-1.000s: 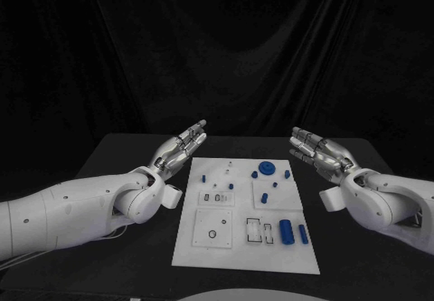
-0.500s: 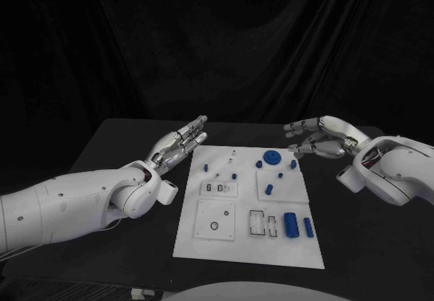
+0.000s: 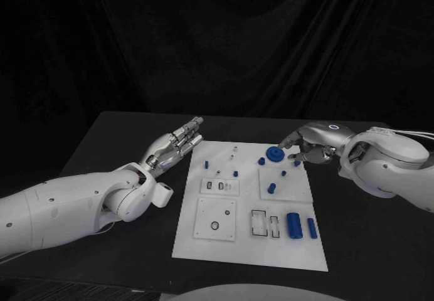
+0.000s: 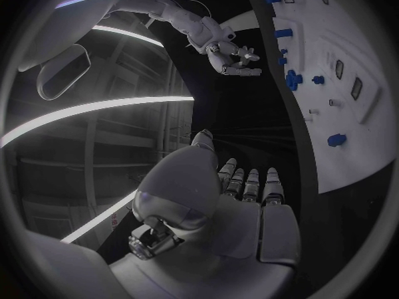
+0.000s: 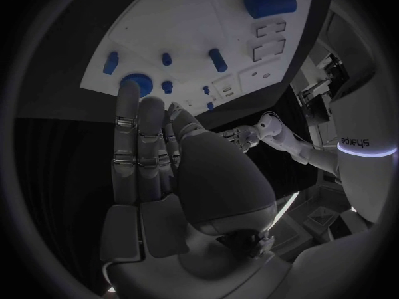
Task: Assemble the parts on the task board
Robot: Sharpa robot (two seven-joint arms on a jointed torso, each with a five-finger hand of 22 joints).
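Task board: the white task board [image 3: 249,241] lies flat in the middle of the black table [image 3: 108,135], between the two hands.
Left hand: the left hand [image 3: 174,145] hangs beside the board's far corner, fingers [image 3: 190,128] stretched out nearly straight and close together, holding nothing; nothing lies between them and the board.
Right hand: the right hand [image 3: 306,143] hangs over the board's far edge, fingers bent downward and close together, empty.
Nearest part: the blue disc [image 3: 272,153] sits just beside the right fingertips; whether they touch it I cannot tell.
Other parts: a large blue cylinder [image 3: 293,225] and a thinner blue bar [image 3: 312,228] lie at the board's near end, well apart from both hands; several small blue pegs, too small to count surely, stand between the disc and those two.
Left wrist view: the left hand [image 4: 241,206] with its fingers side by side, the right hand [image 4: 233,54] beyond them, and the board's edge [image 4: 332,166].
Right wrist view: the right hand [image 5: 166,173] with its fingers reaching toward the blue disc [image 5: 135,84], the large blue cylinder [image 5: 270,3] farther off.
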